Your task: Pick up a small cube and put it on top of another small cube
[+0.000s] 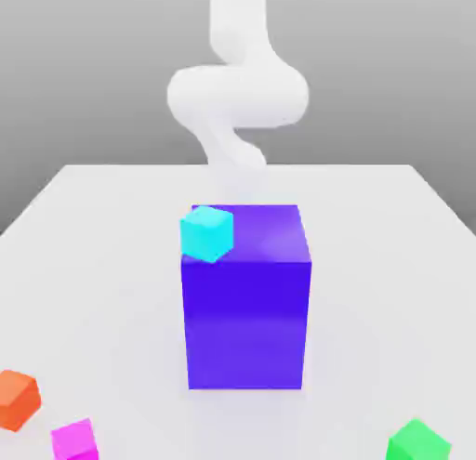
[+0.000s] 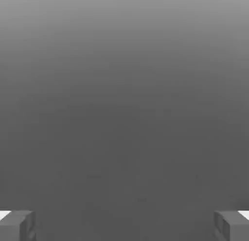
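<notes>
Several small cubes are in the exterior view. A cyan cube (image 1: 206,233) shows at the upper left corner of a tall purple block (image 1: 246,314); I cannot tell whether it rests on the block or lies apart from it. An orange cube (image 1: 17,400), a magenta cube (image 1: 74,440) and a green cube (image 1: 417,442) lie near the table's front edge. Behind the purple block rises the white arm (image 1: 237,96). In the hand view my gripper (image 2: 124,226) is open, its two grey fingertips (image 2: 17,225) far apart with only plain grey background between them.
The white table (image 1: 102,263) spreads around the purple block, which stands in its middle, between the arm and the front cubes. Orange and magenta cubes sit at the exterior view's left front, green at its right front.
</notes>
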